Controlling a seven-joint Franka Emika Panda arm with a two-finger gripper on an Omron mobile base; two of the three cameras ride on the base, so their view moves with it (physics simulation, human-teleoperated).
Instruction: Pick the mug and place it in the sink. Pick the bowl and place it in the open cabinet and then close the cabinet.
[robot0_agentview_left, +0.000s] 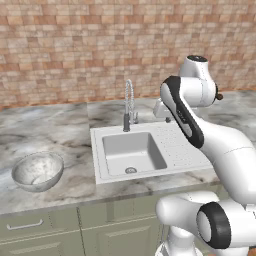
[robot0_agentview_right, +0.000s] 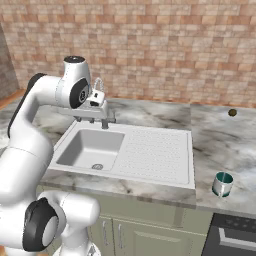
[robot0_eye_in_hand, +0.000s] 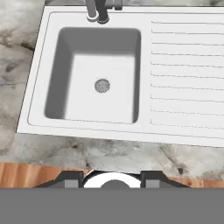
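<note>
end effector (robot0_agentview_right: 93, 118): high above sink (robot0_agentview_right: 165, 175) front edge, away from faucet (robot0_agentview_left: 129, 105); nothing held, jaw width can't tell
mug (robot0_agentview_right: 222, 184): upright on bench (robot0_agentview_right: 225, 140), well off to robot's right, past the drainboard

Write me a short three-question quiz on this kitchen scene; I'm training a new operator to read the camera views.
1. True or false: the mug is already in the sink.
2. Which lies on the counter left of the sink in the left base view? A) bowl B) mug C) faucet
3. Fill in: the sink basin holds nothing; at its bottom is a round ____.

Key: 1 false, it stands on the counter right of the sink. 2 A. 3 drain.
</note>
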